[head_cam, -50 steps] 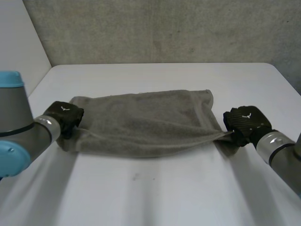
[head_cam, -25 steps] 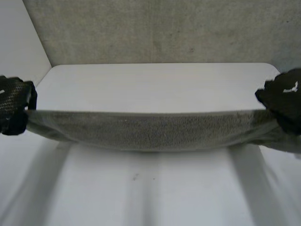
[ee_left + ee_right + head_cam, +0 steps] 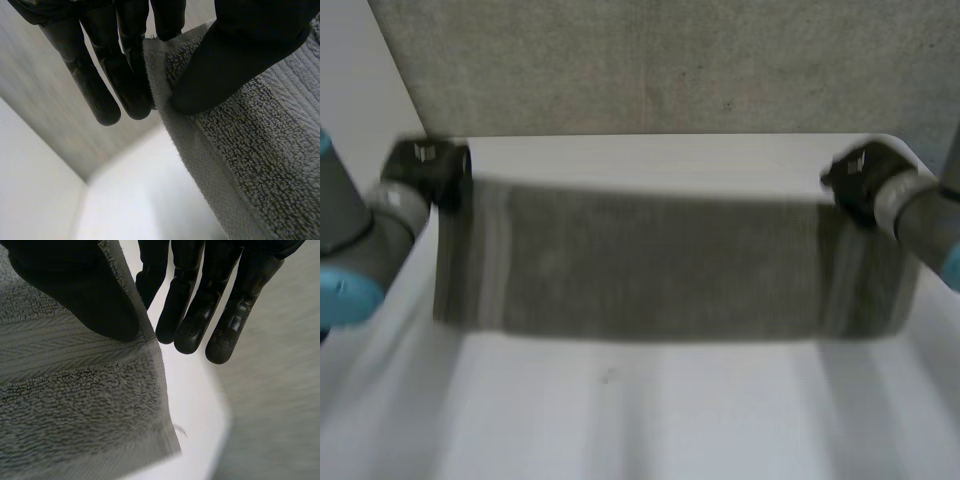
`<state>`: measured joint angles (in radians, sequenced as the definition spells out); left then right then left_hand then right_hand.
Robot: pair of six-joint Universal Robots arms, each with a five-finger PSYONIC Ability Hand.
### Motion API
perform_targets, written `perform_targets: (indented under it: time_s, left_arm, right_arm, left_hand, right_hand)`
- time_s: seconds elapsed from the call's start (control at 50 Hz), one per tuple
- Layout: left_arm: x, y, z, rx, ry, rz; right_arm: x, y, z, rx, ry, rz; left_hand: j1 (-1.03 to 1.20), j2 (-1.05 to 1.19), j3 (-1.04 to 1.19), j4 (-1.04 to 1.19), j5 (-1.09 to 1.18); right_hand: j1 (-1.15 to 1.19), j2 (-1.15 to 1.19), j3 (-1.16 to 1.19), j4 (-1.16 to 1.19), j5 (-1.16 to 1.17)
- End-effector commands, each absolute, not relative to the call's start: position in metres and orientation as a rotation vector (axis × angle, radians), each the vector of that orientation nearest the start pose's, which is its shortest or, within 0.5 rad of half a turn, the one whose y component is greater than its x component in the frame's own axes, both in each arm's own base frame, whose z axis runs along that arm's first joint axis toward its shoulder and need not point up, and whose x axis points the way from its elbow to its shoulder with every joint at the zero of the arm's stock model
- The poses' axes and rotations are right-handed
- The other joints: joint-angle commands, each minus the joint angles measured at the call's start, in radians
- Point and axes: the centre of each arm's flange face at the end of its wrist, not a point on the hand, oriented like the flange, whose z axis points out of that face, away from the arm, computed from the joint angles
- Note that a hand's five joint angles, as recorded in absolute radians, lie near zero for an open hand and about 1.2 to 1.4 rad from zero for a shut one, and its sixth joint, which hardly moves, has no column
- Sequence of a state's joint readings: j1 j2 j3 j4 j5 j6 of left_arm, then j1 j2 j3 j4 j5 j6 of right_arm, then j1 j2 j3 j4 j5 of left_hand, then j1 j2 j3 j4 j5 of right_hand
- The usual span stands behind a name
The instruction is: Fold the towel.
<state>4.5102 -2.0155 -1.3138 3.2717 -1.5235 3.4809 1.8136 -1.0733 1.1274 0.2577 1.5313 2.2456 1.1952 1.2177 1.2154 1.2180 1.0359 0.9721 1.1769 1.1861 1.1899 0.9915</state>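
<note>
Raised, towel (image 3: 660, 262) hangs corner-pinched by fingers (image 3: 125, 75) of left hand (image 3: 425, 170) and right hand (image 3: 855, 178).

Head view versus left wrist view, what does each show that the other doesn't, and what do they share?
Head view adds the full width of the towel, spread between the left hand and the right hand, each at an upper corner. Left wrist view adds the grip up close: the thumb pinches the towel's hemmed corner against straight fingers. Both show the left hand holding the towel, and the white table.
</note>
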Motion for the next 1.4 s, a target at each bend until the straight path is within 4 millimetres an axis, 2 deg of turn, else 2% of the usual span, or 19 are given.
perform_targets:
  time_s: [0.02,0.06,0.1,0.14,0.2,0.32,0.36,0.42,0.46,0.52,0.6,0.68,0.8,0.9,1.0,1.08,1.16,1.26,1.4]
  left_arm:
    - [-0.231,-0.396,0.372,0.445,1.646,-2.652]
    - [-0.231,-0.394,0.393,0.38,1.548,-2.746]
    - [-0.228,-0.391,0.411,0.313,1.466,-2.814]
    - [-0.223,-0.382,0.428,0.228,1.391,-2.879]
    - [-0.222,-0.38,0.423,0.219,1.418,-2.873]
    - [-0.217,-0.379,0.365,0.257,1.664,-2.726]
    - [-0.215,-0.375,0.327,0.276,1.815,-2.628]
    - [-0.214,-0.372,0.306,0.283,1.896,-2.574]
    - [-0.21,-0.365,0.265,0.292,2.041,-2.464]
    - [-0.206,-0.356,0.23,0.299,2.143,-2.378]
    - [-0.206,-0.343,0.197,0.349,2.246,-2.294]
    - [-0.205,-0.322,0.173,0.413,2.367,-2.188]
    - [-0.198,-0.292,0.162,0.439,2.501,-2.022]
    - [-0.171,-0.242,0.191,0.411,2.636,-1.739]
    - [-0.159,-0.211,0.223,0.397,2.681,-1.669]
    - [-0.16,-0.212,0.232,0.418,2.662,-1.742]
    - [-0.159,-0.226,0.235,0.419,2.619,-1.821]
    - [-0.165,-0.256,0.211,0.435,2.637,-1.796]
    - [-0.177,-0.302,0.186,0.459,2.614,-1.834]
  right_arm:
    - [0.244,-0.384,0.35,-1.231,1.841,-2.863]
    - [0.244,-0.372,0.399,-1.033,1.508,-3.166]
    - [0.242,-0.366,0.412,-0.968,1.419,-3.241]
    - [0.242,-0.36,0.416,-0.953,1.376,-3.263]
    - [0.241,-0.355,0.405,-0.998,1.428,-3.216]
    - [0.243,-0.352,0.356,-1.135,1.593,-2.99]
    - [0.243,-0.35,0.344,-1.161,1.625,-2.925]
    - [0.244,-0.346,0.318,-1.22,1.682,-2.794]
    - [0.244,-0.343,0.303,-1.255,1.722,-2.722]
    - [0.242,-0.335,0.267,-1.325,1.825,-2.562]
    - [0.242,-0.323,0.207,-1.421,1.975,-2.307]
    - [0.238,-0.31,0.184,-1.46,2.05,-2.188]
    - [0.23,-0.281,0.162,-1.527,2.188,-1.923]
    - [0.218,-0.248,0.199,-1.59,2.273,-1.773]
    - [0.198,-0.215,0.23,-1.654,2.376,-1.559]
    - [0.195,-0.211,0.254,-1.681,2.333,-1.652]
    - [0.198,-0.222,0.254,-1.68,2.298,-1.747]
    - [0.211,-0.267,0.214,-1.687,2.304,-1.743]
    - [0.229,-0.302,0.19,-1.713,2.312,-1.79]
  left_hand:
    - [0.201,0.179,0.181,0.178,0.186]
    - [0.201,0.179,0.181,0.178,0.186]
    - [0.201,0.179,0.181,0.178,0.186]
    - [0.201,0.179,0.181,0.178,0.186]
    - [0.201,0.179,0.181,0.178,0.186]
    - [0.201,0.179,0.181,0.178,0.186]
    - [0.201,0.179,0.181,0.178,0.186]
    - [0.201,0.179,0.181,0.178,0.186]
    - [0.201,0.179,0.181,0.178,0.186]
    - [0.201,0.179,0.181,0.178,0.186]
    - [0.201,0.179,0.181,0.178,0.186]
    - [0.201,0.179,0.181,0.178,0.186]
    - [0.201,0.179,0.181,0.178,0.186]
    - [0.201,0.179,0.181,0.178,0.186]
    - [0.201,0.179,0.181,0.178,0.186]
    - [0.201,0.179,0.181,0.178,0.186]
    - [0.201,0.179,0.181,0.178,0.186]
    - [0.201,0.179,0.181,0.178,0.186]
    - [0.201,0.179,0.181,0.178,0.186]
  right_hand:
    - [0.424,0.219,0.21,0.206,0.23]
    - [0.424,0.219,0.21,0.206,0.23]
    - [0.424,0.219,0.21,0.206,0.23]
    - [0.424,0.219,0.21,0.206,0.23]
    - [0.424,0.219,0.21,0.206,0.23]
    - [0.424,0.219,0.21,0.206,0.23]
    - [0.424,0.219,0.21,0.206,0.23]
    - [0.424,0.219,0.21,0.206,0.23]
    - [0.424,0.219,0.21,0.206,0.23]
    - [0.424,0.219,0.21,0.206,0.23]
    - [0.424,0.219,0.21,0.206,0.23]
    - [0.424,0.219,0.21,0.206,0.23]
    - [0.424,0.219,0.21,0.206,0.23]
    - [0.424,0.219,0.21,0.206,0.23]
    - [0.424,0.219,0.21,0.206,0.23]
    - [0.424,0.219,0.21,0.206,0.23]
    - [0.424,0.219,0.21,0.206,0.23]
    - [0.424,0.219,0.21,0.206,0.23]
    - [0.424,0.219,0.21,0.206,0.23]
